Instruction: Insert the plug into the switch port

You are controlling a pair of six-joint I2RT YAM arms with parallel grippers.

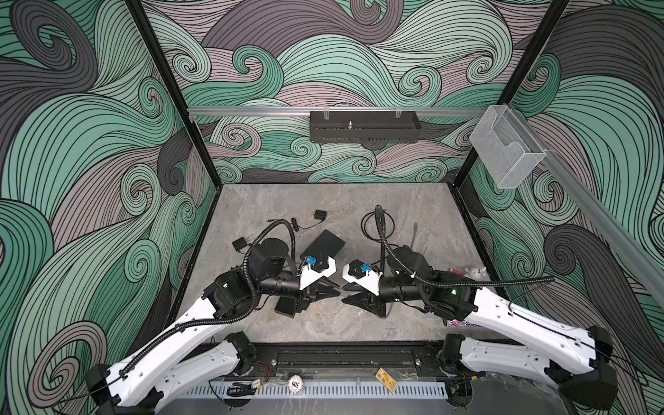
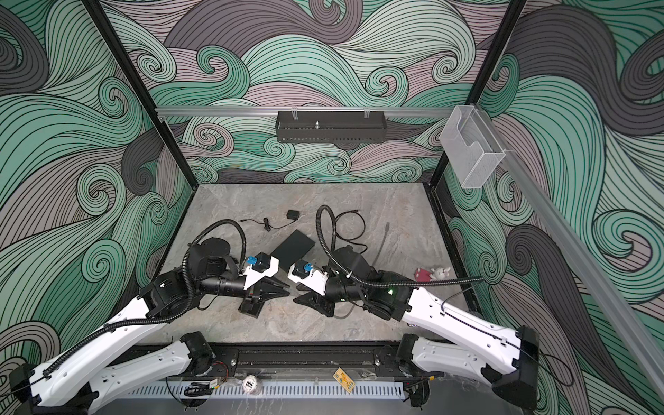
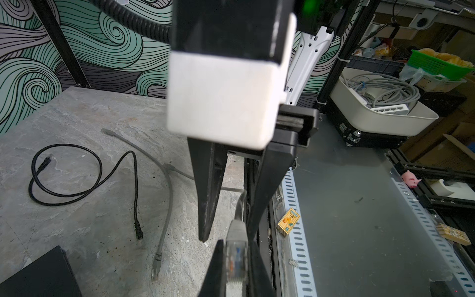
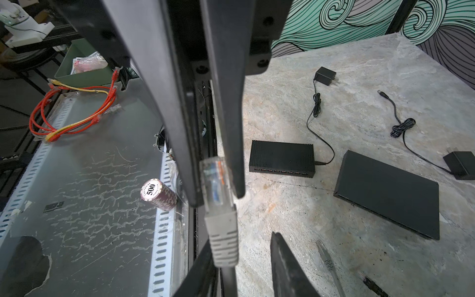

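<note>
Where the 2 arms meet, toward 6 o'clock on the table [image 1: 359, 215] in both top views, the left gripper [image 4: 217, 199] is clamped tight on the plug [image 4: 214, 177]. Its fingers [image 4: 159, 102] pinch the clear connector from both sides, and the plug is held off the surface. The grey boot [image 4: 223, 236] behind that connector runs on between the fingers [image 4: 285, 267] of the right gripper [image 4: 241, 237]. Those jaws stand partly apart, with a visible gap between the boot and 1 finger, so this tool straddles the boot without pinching it.

The switch [image 4: 281, 154] is a ribbed black box with 1 row of ports along its side. It lies flat on the table at about 8 o'clock from the left gripper in both top views, partly under that arm's wrist and apart from the plug. A power cord [image 4: 320, 120] is plugged into its end. A flat black box [image 4: 385, 195] lies at about 12 o'clock from the left gripper, and a loose grey connector [image 4: 325, 254] rests on the table.
</note>
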